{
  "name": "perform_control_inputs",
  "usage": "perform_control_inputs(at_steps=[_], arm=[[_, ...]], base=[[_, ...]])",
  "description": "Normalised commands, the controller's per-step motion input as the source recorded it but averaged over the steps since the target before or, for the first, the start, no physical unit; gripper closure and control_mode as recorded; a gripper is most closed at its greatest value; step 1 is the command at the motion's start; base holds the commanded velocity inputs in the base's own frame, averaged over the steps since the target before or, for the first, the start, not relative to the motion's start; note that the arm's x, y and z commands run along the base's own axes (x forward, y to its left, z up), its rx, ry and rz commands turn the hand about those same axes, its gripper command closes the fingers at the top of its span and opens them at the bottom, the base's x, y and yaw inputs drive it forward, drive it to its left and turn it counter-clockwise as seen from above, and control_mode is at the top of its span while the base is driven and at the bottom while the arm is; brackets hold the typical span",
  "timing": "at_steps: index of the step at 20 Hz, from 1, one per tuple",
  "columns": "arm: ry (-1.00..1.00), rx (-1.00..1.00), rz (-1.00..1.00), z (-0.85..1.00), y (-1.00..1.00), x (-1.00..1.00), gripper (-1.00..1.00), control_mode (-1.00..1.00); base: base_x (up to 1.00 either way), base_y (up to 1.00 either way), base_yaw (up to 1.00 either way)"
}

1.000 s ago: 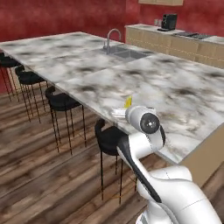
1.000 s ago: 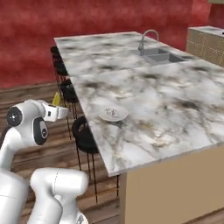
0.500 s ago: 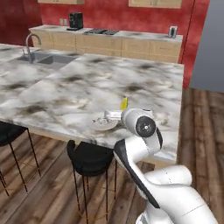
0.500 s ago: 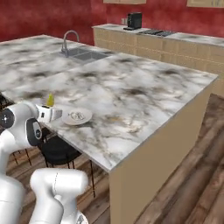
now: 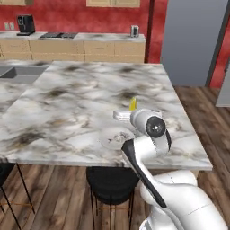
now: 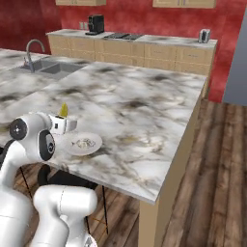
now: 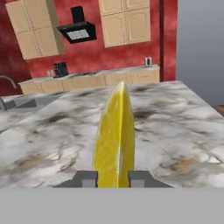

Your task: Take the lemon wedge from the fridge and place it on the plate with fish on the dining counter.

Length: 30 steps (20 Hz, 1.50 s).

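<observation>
My gripper is shut on the lemon wedge, which stands up yellow between the two fingertips. From the base cameras the lemon wedge pokes up from the hand, held above the near edge of the dining counter. The plate with fish lies on the marble just beyond and below the hand, partly covered by the arm in the left base view. The grey fridge stands at the back right, closed on the side I see.
A steel sink with a faucet sits at the far left of the island. A beige wall counter with a coffee machine and cooktop runs along the red wall. A black stool stands under the counter's near edge. Wooden floor lies to the right.
The whole scene has shifted between frames as the base drove along the island. The plate now lies right by the hand. The gripper keeps the lemon wedge.
</observation>
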Motion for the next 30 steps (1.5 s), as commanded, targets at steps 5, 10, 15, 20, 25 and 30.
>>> perform_control_inputs(at_steps=[5, 10, 15, 20, 25, 30], arm=[[0.0, 0.0, 0.0, 0.0, 0.0, 0.0, 1.0, 1.0], [0.35, 0.04, -0.07, 0.1, 0.0, 0.6, 1.0, -1.0], [0.88, 0.03, -0.07, 0.14, 0.01, 1.0, 1.0, -1.0], [0.3, 0.0, 0.01, -0.15, 0.08, 0.36, 1.0, -1.0], [0.17, 0.0, -0.02, -0.66, 0.12, 0.43, 1.0, -1.0], [0.13, 0.04, -0.14, -0.42, 0.16, 0.48, 1.0, -1.0]], base=[[0.88, 0.42, -0.25], [0.37, 0.01, -0.07], [0.0, 0.0, 0.0], [0.0, 0.0, 0.0], [0.0, 0.0, 0.0], [0.0, 0.0, 0.0]])
